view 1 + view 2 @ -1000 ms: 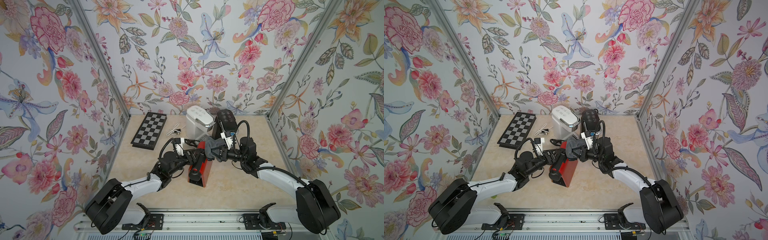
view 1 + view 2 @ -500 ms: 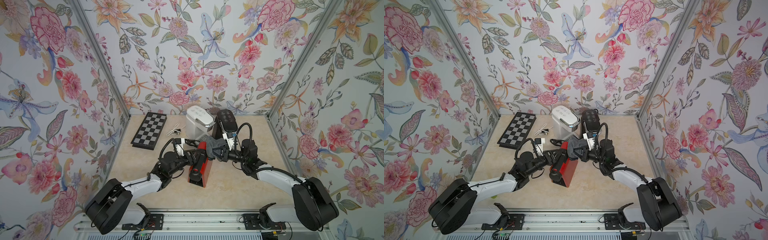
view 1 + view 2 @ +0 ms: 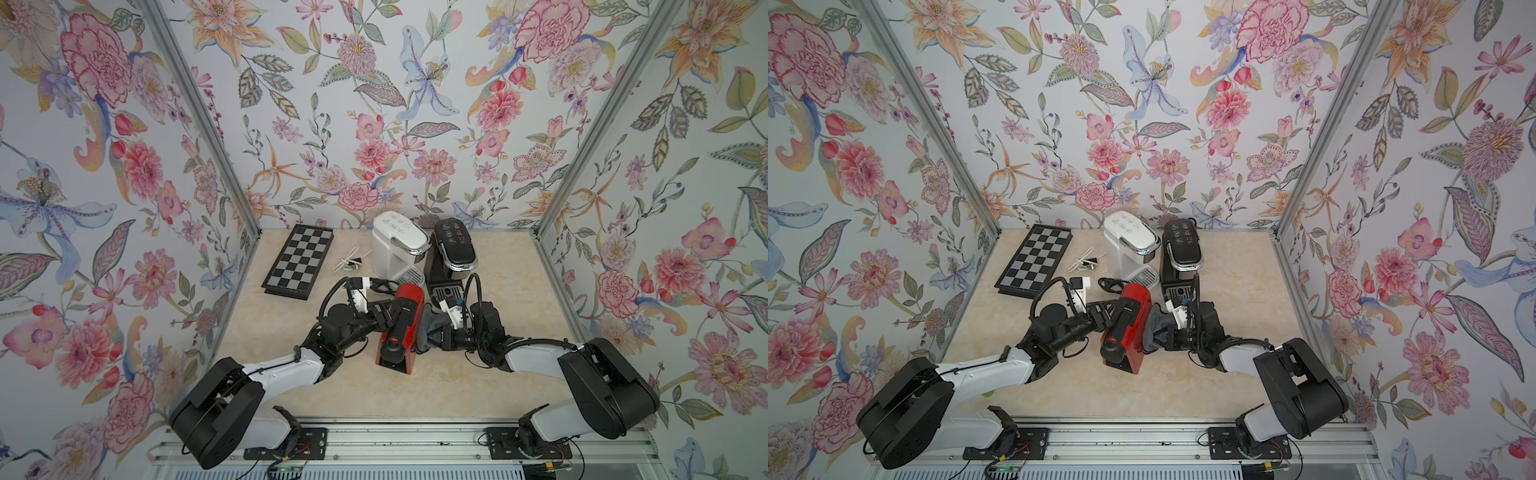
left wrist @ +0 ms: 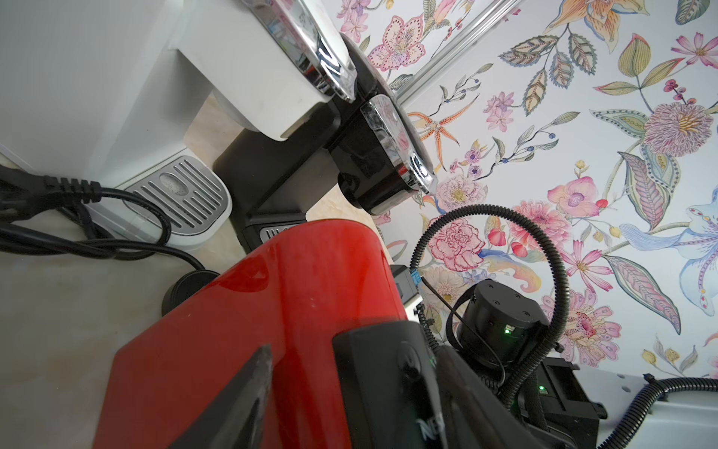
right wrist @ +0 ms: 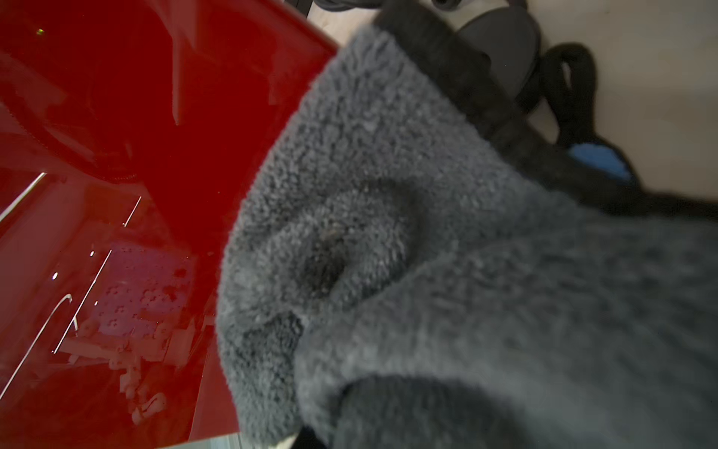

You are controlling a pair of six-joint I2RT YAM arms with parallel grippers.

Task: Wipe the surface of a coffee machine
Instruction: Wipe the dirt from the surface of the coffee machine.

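Red glossy coffee machine (image 3: 405,328) sits mid-frame on the beige bench (image 3: 511,291). Left end effector (image 3: 388,313) is part open around its black top. Right end effector (image 3: 438,332) is closed on the grey fluffy cloth (image 3: 428,328), pressed to the machine's right side. Bare bench at right and lower centre.

Counts:
- 3 coffee machines: the red one, plus the white coffee machine (image 3: 397,245) and black coffee machine (image 3: 451,253) crowded just above it
- 1 cloth
- 1 folding chessboard (image 3: 299,262)
- 1 white coiled cable (image 3: 349,262)

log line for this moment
left gripper: part open at red coffee machine | right gripper: shut on grey cloth | cloth: against machine's side

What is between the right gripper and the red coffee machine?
A grey cloth, held by the right gripper against the red coffee machine's side, in both top views.
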